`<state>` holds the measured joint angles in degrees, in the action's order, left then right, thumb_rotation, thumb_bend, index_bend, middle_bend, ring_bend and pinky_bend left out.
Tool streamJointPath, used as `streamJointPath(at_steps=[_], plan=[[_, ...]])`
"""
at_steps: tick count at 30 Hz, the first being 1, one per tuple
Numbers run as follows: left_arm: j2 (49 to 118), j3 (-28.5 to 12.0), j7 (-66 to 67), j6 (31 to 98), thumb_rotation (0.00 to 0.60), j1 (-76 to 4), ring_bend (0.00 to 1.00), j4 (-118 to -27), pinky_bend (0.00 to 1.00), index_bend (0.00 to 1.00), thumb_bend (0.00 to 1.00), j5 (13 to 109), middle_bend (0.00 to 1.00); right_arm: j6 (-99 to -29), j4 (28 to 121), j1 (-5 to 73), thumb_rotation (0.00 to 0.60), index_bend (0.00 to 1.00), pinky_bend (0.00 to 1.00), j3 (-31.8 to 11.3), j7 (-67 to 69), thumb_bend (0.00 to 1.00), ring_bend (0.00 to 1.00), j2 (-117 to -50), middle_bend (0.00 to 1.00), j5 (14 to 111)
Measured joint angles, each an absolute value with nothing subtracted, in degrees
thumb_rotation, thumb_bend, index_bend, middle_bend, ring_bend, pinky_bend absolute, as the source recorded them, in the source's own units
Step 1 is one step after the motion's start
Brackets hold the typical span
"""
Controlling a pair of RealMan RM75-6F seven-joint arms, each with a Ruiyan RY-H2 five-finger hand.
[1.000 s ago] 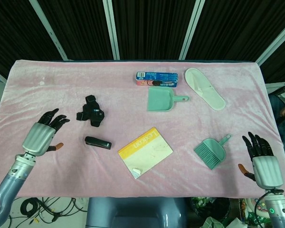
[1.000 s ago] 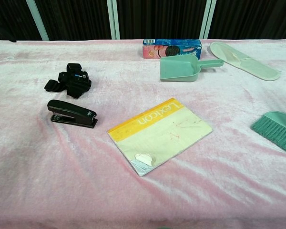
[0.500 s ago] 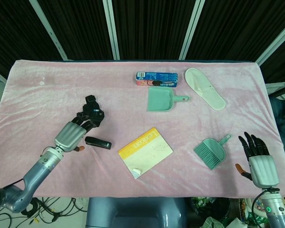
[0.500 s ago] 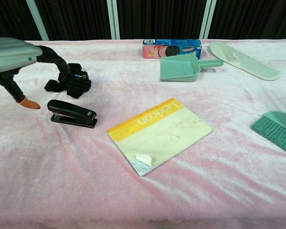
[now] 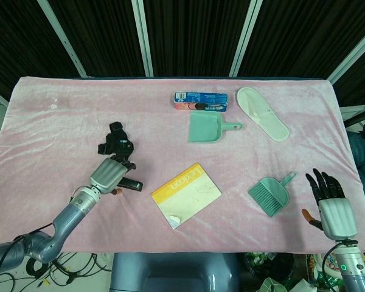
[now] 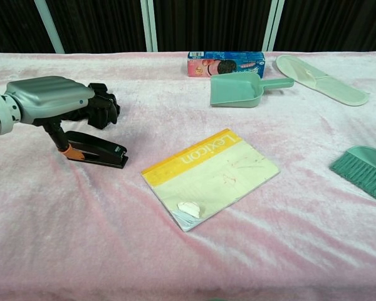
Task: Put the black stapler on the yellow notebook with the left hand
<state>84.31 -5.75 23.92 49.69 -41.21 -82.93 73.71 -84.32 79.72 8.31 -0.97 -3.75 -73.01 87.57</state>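
Note:
The black stapler (image 5: 131,184) (image 6: 102,151) lies flat on the pink cloth, left of the yellow notebook (image 5: 186,193) (image 6: 210,177). My left hand (image 5: 110,174) (image 6: 49,100) hangs over the stapler's left end. Its thumb comes down in front of that end and its fingers curl down behind it; the stapler still rests on the cloth. Contact behind the stapler is hidden. My right hand (image 5: 333,202) stays at the table's front right edge, fingers spread and holding nothing. It shows only in the head view.
A black strap bundle (image 5: 117,144) (image 6: 104,105) lies just behind the left hand. A green dustpan (image 5: 205,128) (image 6: 235,89), a blue box (image 5: 199,101), a white slipper (image 5: 262,113) and a green brush (image 5: 271,194) (image 6: 365,167) lie further right. A white scrap (image 6: 189,209) sits on the notebook.
My left hand has swept right from the table's left side and come down over the stapler's left end. The right hand has barely moved. The stapler has not moved.

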Motion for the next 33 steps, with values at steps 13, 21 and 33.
streamJointPath(at_steps=[13, 21, 33], plan=[[86.41, -3.91, 22.2, 50.47, 0.6, -41.82, 0.37, -78.98, 0.45, 0.43, 0.28, 76.76, 0.52, -83.63, 80.01, 8.05, 0.6, 0.03, 0.1, -1.41, -3.25, 0.15, 0.04, -72.71, 0.0, 87.13], [86.61, -3.47, 21.76, 51.0, 0.6, -42.02, 0.49, -78.39, 0.59, 0.55, 0.4, 77.74, 0.64, -83.15, 80.07, 7.95, 0.6, 0.03, 0.1, -1.67, -3.16, 0.15, 0.04, -72.6, 0.0, 86.82], [85.49, -4.86, 25.37, 53.3, 0.6, -42.21, 0.51, -81.62, 0.62, 0.58, 0.42, 77.06, 0.65, -82.86, 80.0, 7.84, 0.6, 0.03, 0.1, -1.99, -3.41, 0.15, 0.04, -72.71, 0.0, 86.56]])
